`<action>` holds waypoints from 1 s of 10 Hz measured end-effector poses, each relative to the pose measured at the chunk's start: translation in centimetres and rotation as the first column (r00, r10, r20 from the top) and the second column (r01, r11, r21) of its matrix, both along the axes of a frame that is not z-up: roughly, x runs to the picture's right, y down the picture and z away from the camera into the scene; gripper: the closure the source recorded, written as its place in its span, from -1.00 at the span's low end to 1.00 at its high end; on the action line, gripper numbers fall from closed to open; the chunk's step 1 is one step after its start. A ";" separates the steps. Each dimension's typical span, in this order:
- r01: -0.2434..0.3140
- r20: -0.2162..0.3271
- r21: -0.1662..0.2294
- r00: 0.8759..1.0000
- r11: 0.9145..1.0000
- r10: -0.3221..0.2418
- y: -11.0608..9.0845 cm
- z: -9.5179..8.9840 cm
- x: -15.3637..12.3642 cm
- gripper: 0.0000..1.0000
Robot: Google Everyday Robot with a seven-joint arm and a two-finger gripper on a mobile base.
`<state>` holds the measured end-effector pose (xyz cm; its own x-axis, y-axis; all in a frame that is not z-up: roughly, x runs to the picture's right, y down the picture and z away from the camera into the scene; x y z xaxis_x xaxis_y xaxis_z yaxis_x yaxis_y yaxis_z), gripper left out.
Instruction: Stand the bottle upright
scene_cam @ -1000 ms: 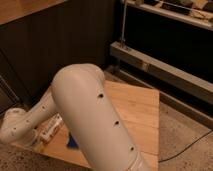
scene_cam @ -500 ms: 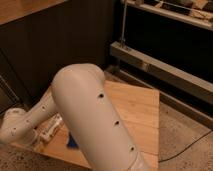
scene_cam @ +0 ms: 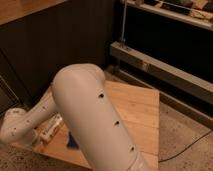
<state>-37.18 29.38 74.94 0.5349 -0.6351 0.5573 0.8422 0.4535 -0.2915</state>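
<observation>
across the middle of the view, one white arm [scene_cam: 95,120] fills most of the space, its thick upper link running from the 12 o'clock side of the table [scene_cam: 135,115] down toward 5 o'clock, where the frame cuts it off. a second, thinner link bends back toward 8 o'clock and ends in a rounded joint at the left edge. the gripper [scene_cam: 42,137] sits somewhere below that joint, near the table's 8 o'clock corner, mostly hidden behind the arm.

one bottle [scene_cam: 51,129] lies on its side on the table at about 8 o'clock from the arm's elbow, pale and hard to make out, partly covered by the thin link. just beside it, toward 4 o'clock, is one blue thing [scene_cam: 73,142], half hidden by the arm; what it is cannot be told.

one wooden table shows, its near edge cut off. one metal rack [scene_cam: 160,65] stands behind at 2 o'clock. one dark cable [scene_cam: 192,145] trails over the floor at 4 o'clock.
</observation>
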 end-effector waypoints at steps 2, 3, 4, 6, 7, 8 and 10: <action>-0.001 0.001 0.000 1.000 1.000 0.001 0.0 0.0 0.0 0.26; -0.001 0.001 0.000 1.000 1.000 0.001 0.0 0.0 0.0 0.47; -0.001 0.001 0.000 1.000 1.000 0.001 0.0 0.0 0.0 0.52; -0.001 0.000 -0.001 1.000 1.000 0.001 -0.1 0.0 -0.1 0.52; 0.002 0.000 -0.001 1.000 1.000 -0.002 -0.1 0.0 0.0 0.52; 0.002 0.000 -0.001 1.000 1.000 -0.002 -0.1 0.0 -0.1 0.52; 0.001 0.004 0.005 1.000 1.000 -0.001 -0.6 -0.3 -0.2 0.52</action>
